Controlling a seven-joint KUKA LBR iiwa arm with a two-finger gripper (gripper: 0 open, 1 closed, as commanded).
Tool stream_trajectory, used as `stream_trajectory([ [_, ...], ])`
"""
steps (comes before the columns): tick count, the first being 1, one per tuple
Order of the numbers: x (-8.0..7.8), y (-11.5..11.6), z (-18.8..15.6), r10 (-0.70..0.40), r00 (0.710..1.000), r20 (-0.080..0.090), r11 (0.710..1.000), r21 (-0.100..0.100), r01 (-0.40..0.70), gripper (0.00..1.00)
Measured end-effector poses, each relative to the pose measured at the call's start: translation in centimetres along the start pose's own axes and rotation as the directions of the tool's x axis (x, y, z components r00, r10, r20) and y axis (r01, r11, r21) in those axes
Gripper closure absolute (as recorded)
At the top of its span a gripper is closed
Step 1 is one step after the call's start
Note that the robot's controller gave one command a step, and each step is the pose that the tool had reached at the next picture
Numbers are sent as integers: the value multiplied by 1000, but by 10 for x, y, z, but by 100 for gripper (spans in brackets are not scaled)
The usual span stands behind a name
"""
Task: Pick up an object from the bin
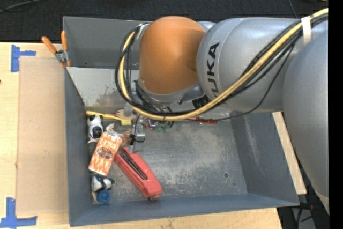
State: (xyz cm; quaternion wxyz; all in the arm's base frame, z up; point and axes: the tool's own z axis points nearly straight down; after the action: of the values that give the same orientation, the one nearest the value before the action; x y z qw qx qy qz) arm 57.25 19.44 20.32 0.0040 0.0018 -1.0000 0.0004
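The arm (241, 72) fills the upper right of the frame, with its gripper (137, 135) low over the lower left of the grey bin (225, 169). Open or closed, I cannot tell. Just below it a long red bar (139, 173) runs diagonally toward the lower right. An orange packet (104, 154) lies just left of the bar.

Arm (252, 67) extended, claw (136, 135) pointing dwn
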Motion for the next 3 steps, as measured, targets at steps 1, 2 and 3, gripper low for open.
stream_trajectory([
  [1, -2, -1, -5, 5, 1000, 7, 1000, -1, -5, 0],
  [2, 6, 8, 31, 136, 991, 13, 991, -4, -136, 0],
  [3, 19, 3, 59, 155, 988, 1, 988, 1, -155, 0],
])
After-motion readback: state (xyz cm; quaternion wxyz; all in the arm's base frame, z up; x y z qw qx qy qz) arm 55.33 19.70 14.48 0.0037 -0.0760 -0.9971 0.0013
